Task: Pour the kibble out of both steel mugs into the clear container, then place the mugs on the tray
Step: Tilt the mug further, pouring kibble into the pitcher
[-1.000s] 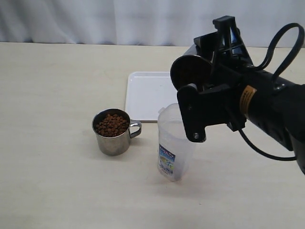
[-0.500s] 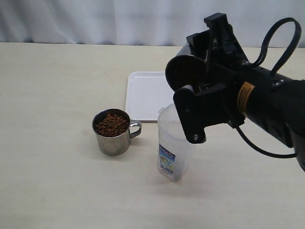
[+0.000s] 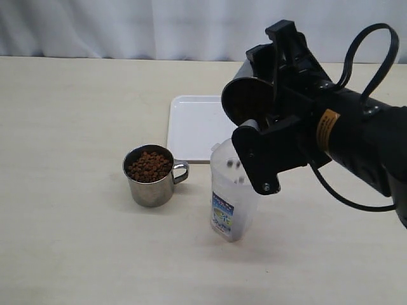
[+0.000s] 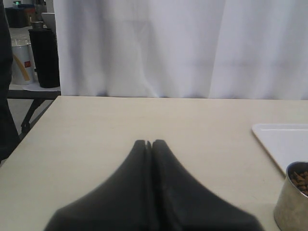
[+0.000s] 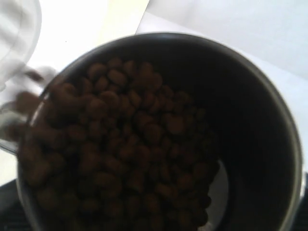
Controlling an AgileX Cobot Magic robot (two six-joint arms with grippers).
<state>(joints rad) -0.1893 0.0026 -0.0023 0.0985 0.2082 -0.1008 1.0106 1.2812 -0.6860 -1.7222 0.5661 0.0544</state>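
Observation:
My right gripper (image 3: 273, 108) is shut on one steel mug (image 3: 251, 98), held tipped on its side above the clear container (image 3: 232, 197). In the right wrist view this mug (image 5: 260, 120) is full of kibble (image 5: 130, 144) sliding toward its lower lip, and blurred pellets (image 5: 29, 77) spill over by the container's rim (image 5: 19, 38). A few pellets (image 3: 236, 165) are falling inside the container. The second steel mug (image 3: 149, 176) stands upright to the container's left, full of kibble (image 3: 149, 166). The white tray (image 3: 194, 127) lies behind both. My left gripper (image 4: 148, 143) is shut and empty, well above the table.
A pale curtain hangs behind the table. The right arm's black cable (image 3: 375, 51) loops above its wrist. In the left wrist view the standing mug (image 4: 291, 202) and a tray corner (image 4: 284, 142) lie ahead; a black cylinder (image 4: 44, 57) stands beyond the table's edge.
The right gripper has tipped its mug further over the container's mouth. Pellets have begun dropping into the container. The standing mug has not moved.

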